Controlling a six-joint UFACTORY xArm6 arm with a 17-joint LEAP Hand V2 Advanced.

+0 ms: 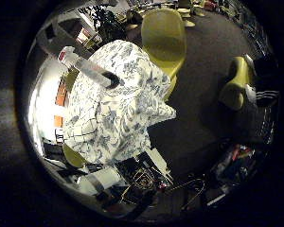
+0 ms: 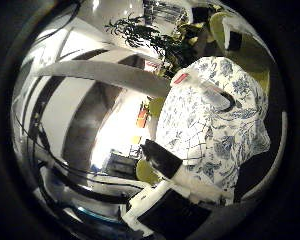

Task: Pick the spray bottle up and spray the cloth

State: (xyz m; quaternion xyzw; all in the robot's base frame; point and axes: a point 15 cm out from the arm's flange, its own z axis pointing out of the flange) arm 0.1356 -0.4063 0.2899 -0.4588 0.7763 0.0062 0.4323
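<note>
A clear spray bottle (image 1: 87, 67) with a black end and a red-marked end rests on a white cloth with a blue floral print (image 1: 118, 118), which drapes over a small table. I cannot tell whether the bottle stands or lies there. My hand (image 2: 165, 162) hovers well away from the bottle and touches nothing. One white finger with a black tip reaches out straight in the thumb side view, so the hand is open. Nothing lies between the fingers.
A yellow-green chair (image 1: 165, 38) stands right beside the covered table, and a second one (image 1: 236, 82) stands farther off on the dark carpet (image 1: 203, 118). Cluttered gear (image 1: 227, 163) lies on the floor. A leafy plant (image 2: 140, 30) stands beyond the table.
</note>
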